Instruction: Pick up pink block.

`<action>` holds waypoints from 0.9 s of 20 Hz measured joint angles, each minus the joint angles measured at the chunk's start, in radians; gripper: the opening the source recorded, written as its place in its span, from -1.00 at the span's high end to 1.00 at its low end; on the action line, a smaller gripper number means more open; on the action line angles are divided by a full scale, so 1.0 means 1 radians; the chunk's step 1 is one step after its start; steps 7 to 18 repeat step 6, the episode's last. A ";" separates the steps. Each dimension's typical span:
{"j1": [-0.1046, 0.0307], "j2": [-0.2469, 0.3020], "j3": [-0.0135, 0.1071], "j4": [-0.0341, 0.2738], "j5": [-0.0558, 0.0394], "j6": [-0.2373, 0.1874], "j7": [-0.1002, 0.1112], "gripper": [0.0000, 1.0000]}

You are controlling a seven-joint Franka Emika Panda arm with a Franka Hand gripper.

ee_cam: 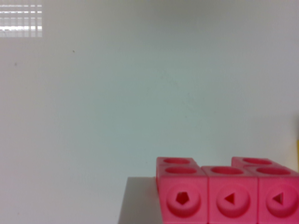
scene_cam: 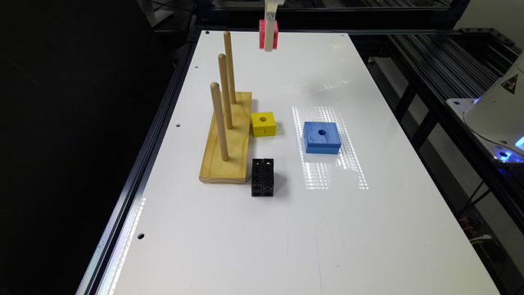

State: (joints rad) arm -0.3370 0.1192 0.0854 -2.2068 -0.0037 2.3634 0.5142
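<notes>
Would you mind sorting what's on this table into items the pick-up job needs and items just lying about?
Job:
pink block
claw

Lying about:
black block
yellow cube
blue block
wooden peg stand

The gripper point(scene_cam: 268, 41) is a cream-white bar with a small grey metal piece near its top. The robot's base point(scene_cam: 497, 110) is white, with a triangle sticker and blue lights.

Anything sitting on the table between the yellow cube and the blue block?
No. In the exterior view, only bare white table separates the yellow cube from the blue block.
</notes>
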 joint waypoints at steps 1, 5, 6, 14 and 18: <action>0.000 -0.011 0.000 0.000 0.0001 -0.011 0.000 1.00; 0.000 -0.019 0.000 -0.001 0.0001 -0.020 0.000 1.00; 0.000 -0.018 0.000 -0.001 0.0001 -0.020 0.000 1.00; 0.000 -0.018 0.000 -0.001 0.0001 -0.020 0.000 1.00; 0.000 -0.018 0.000 -0.001 0.0001 -0.020 0.000 1.00</action>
